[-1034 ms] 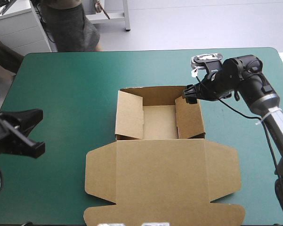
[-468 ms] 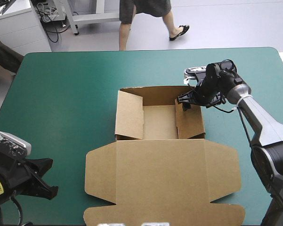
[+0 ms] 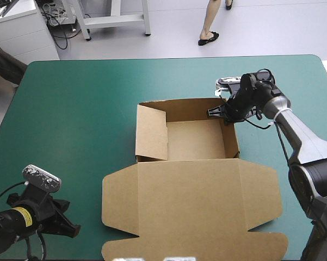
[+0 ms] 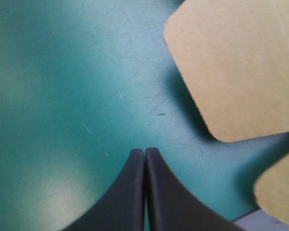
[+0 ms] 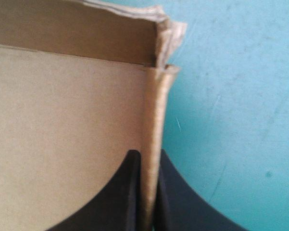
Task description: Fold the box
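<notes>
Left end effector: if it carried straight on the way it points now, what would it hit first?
Probably the bare teal-green cover: the left end effector, shut, points at open table, with a lid flap of the box off to one side. Depth is unclear.

Wide bare cover (image 3: 76,109) left of and beyond the box (image 3: 190,206), flat lid filling the near middle, tray walls raised, right gripper (image 3: 217,112) clamped on the right wall, left gripper (image 4: 144,151) pressed together near the lid's left flap

Bright, even overhead light filled the tabletop (image 3: 71,119), with a pale sheen toward its far edge. The box (image 3: 190,201) threw soft, dark shadows beside its flaps, and its far inner wall lay shaded
</notes>
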{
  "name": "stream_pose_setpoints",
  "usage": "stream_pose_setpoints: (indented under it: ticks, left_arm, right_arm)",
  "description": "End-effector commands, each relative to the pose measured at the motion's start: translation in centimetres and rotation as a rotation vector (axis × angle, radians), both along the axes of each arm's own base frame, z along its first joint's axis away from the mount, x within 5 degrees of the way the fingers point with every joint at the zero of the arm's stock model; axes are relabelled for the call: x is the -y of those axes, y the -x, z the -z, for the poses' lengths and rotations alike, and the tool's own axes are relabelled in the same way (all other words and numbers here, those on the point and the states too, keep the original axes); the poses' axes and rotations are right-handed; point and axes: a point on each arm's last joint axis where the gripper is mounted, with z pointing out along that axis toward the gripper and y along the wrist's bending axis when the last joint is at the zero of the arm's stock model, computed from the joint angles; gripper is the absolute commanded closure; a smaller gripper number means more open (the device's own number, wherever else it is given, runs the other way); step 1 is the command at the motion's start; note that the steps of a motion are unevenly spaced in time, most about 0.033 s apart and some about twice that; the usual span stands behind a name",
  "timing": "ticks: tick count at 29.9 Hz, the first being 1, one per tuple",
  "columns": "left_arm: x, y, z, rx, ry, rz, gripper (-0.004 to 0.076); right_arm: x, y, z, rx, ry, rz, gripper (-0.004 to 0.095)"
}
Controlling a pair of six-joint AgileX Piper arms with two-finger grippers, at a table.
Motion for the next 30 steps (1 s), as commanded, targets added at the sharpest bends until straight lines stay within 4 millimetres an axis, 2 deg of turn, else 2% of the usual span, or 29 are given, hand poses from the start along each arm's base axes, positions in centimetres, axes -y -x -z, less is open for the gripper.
stream_pose_setpoints:
  ticks: [1, 8, 14, 17, 21, 30]
  left_arm:
    - [0.2, -0.7, 0.1, 0.057, 0.008, 0.001, 0.0756]
    - [0.2, -1.0, 1.4, 0.054, -0.023, 0.000, 0.0756]
    - [-0.1, -1.2, 1.5, 0.077, -0.059, -0.006, 0.0756]
    - [-0.2, -1.2, 1.4, 0.084, -0.071, -0.008, 0.0756]
    - [-0.3, -1.3, 1.4, 0.092, -0.086, -0.010, 0.0756]
    - [-0.3, -1.3, 1.4, 0.093, -0.087, -0.011, 0.0756]
  right_arm:
    - [0.5, 0.0, -3.0, 0.137, -0.003, -0.007, 0.0931]
    - [1.9, -1.1, -3.8, 0.240, 0.049, 0.000, 0.0931]
    - [6.1, -2.4, -6.2, 0.324, 0.050, 0.100, 0.0931]
    - [9.0, -2.7, -7.2, 0.354, 0.060, 0.156, 0.0931]
    - [14.0, -2.8, -7.8, 0.374, 0.080, 0.275, 0.0931]
    - [23.7, -1.1, -7.8, 0.379, 0.116, 0.515, 0.0931]
